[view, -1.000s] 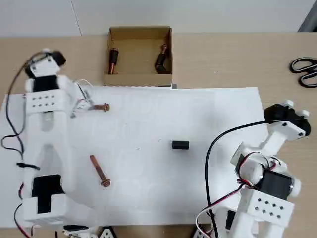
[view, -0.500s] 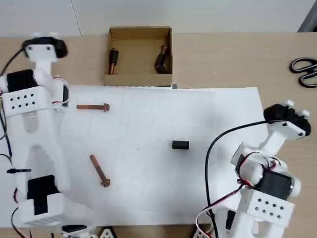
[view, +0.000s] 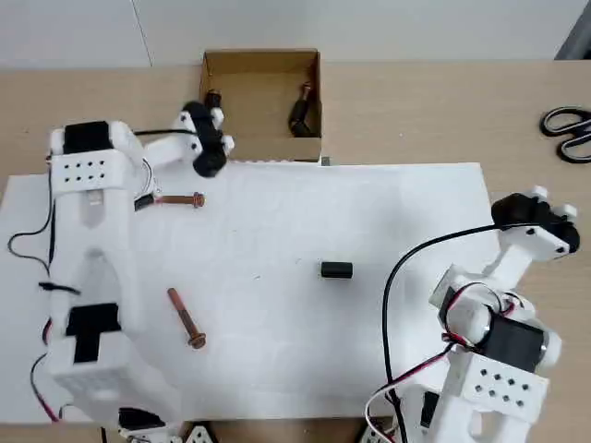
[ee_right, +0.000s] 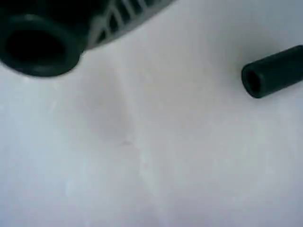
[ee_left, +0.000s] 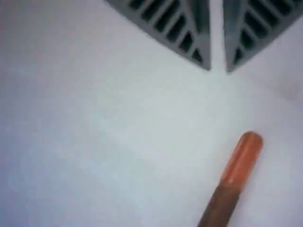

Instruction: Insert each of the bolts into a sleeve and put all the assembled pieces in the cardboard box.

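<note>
One copper bolt [view: 180,199] lies on the white sheet at the left, its tip [ee_left: 241,156] just beyond my left gripper [ee_left: 217,68]. That gripper's grey fingertips are nearly together with nothing between them. A second bolt [view: 186,318] lies nearer the front. A loose black sleeve [view: 336,269] [ee_right: 274,71] rests mid-sheet. My right gripper [ee_right: 90,28] hangs low at the right, shut on another black sleeve [ee_right: 35,47]. The cardboard box [view: 261,148] at the back holds two assembled pieces [view: 303,109].
Scissors [view: 570,132] lie at the far right of the wooden table. The white sheet [view: 406,212] covers most of the work area. The left arm's motor head [view: 207,140] hangs close to the box's front wall.
The left arm has swung from the table's far left edge toward the box, with its gripper now over the upper bolt's end. The right arm has kept still.
</note>
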Controlling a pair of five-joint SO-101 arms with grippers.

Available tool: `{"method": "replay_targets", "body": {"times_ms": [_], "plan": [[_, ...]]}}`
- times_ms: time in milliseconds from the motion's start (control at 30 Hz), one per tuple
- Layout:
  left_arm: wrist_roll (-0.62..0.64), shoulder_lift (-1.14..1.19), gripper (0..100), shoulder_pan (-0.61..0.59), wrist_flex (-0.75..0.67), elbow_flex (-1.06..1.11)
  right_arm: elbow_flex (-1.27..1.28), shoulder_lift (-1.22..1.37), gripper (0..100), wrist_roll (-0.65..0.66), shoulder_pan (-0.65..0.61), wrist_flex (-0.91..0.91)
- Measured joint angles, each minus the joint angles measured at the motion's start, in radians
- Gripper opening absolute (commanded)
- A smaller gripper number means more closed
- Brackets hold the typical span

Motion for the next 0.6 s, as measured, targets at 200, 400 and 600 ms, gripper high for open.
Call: {"method": "replay_targets", "body": {"times_ms": [200,400,600], "plan": [[-0.054,0.147,9,0.006,0.063,-0.146,0.0,0.0,0.3,0.0,0.0,0.02],[-0.071,0.313,10,0.018,0.132,-0.361,0.002,0.0,0.3,0.0,0.0,0.029],[-0.071,0.502,10,0.041,0.15,-0.543,0.002,0.0,0.3,0.0,0.0,0.029]]}}
